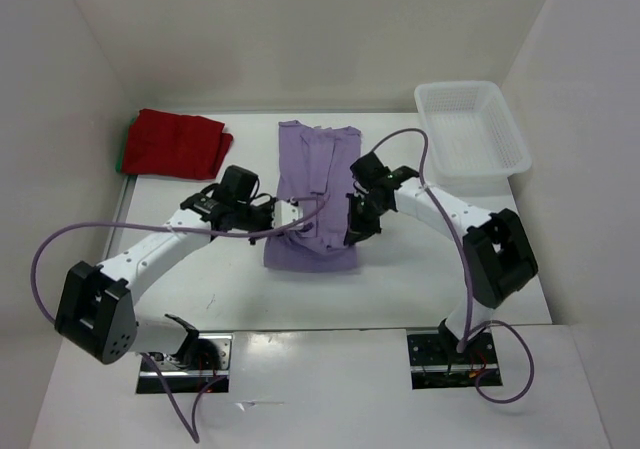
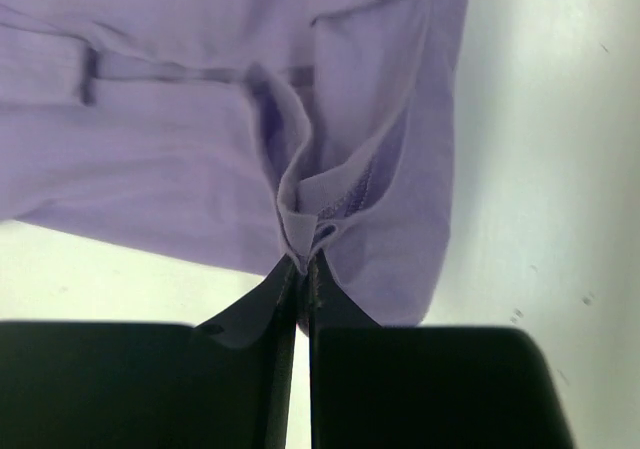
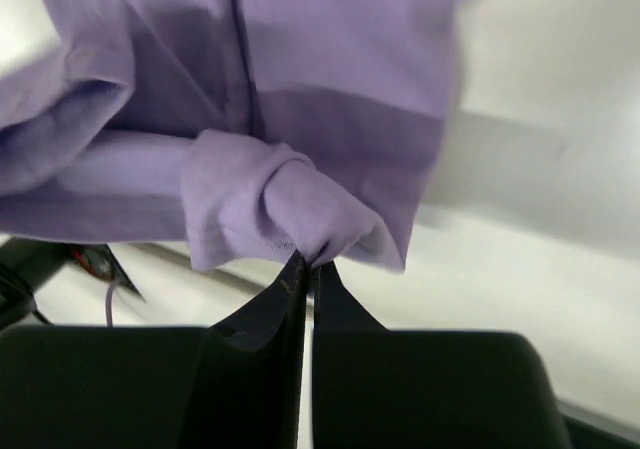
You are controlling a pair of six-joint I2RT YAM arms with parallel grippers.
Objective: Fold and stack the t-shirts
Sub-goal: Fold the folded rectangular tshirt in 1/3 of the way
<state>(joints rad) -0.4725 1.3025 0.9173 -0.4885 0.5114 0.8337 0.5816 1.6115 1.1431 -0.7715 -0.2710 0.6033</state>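
Note:
The pale lavender t-shirt [image 1: 312, 184] lies lengthwise in the middle of the table, its sleeves folded in. My left gripper [image 1: 296, 216] is shut on its near left edge, pinching a fold of lavender cloth [image 2: 300, 224]. My right gripper [image 1: 352, 235] is shut on its near right edge, pinching a bunched fold of cloth [image 3: 300, 214] lifted off the table. The dark red t-shirt [image 1: 176, 144] lies folded at the far left, with a sliver of the bright green t-shirt [image 1: 123, 157] under its left edge.
The white lattice basket [image 1: 470, 132] stands at the far right by the right wall. White walls close in the table at the back and both sides. Purple cables loop from both arms.

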